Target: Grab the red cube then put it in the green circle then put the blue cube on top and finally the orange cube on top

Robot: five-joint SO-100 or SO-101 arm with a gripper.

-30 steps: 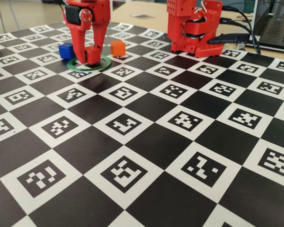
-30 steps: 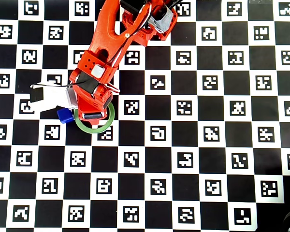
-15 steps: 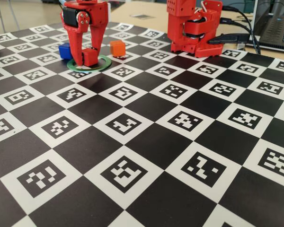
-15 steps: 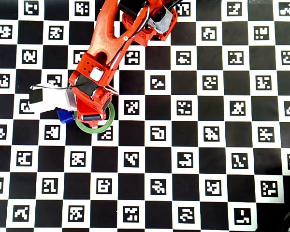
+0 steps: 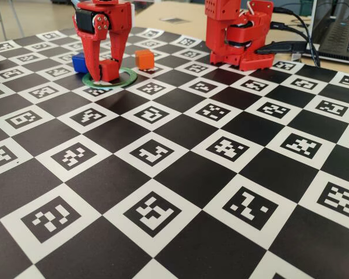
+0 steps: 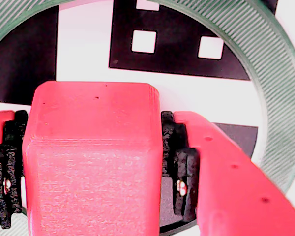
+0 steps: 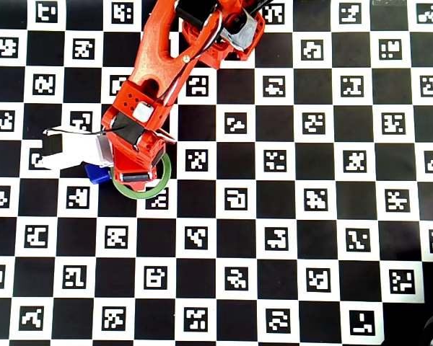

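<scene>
Red cube [image 6: 91,162]: matte plastic, fine printed layer lines on its near face, edges slightly rounded. It sits between the two fingers of the gripper [image 5: 104,68]. In the wrist view the black ribbed pads [image 6: 179,162] flank both sides; the right pad lies close against the cube's side, but contact on the left cannot be confirmed. In the fixed view the cube [image 5: 110,70] stands inside the green circle [image 5: 126,78], low over the board or resting on it; which of the two cannot be told. Jaws stand a cube-width apart, straddling the cube.

Green circle: thin flat ring, open centre, surface finely ridged in short parallel lines across the band in the wrist view [image 6: 280,98]. The checkered board shows through its middle. From overhead the ring [image 7: 162,178] is partly covered by the gripper [image 7: 136,176].

Blue cube [image 5: 80,62]: deep blue, sharp-cornered, on the board just left of the ring in the fixed view, apart from it. Overhead it [image 7: 95,174] peeks out beside the gripper, under the white camera mount [image 7: 72,149].

Orange cube [image 5: 143,58]: bright, glossy-looking plastic, on the board behind and right of the ring in the fixed view, not touching it. Hidden under the arm in the overhead view.

Board [image 5: 180,174]: flat printed sheet, black and white squares, each white square carrying a blocky black marker.

Arm base [image 5: 238,32]: red printed plastic, boxy, cables trailing to the right.
</scene>
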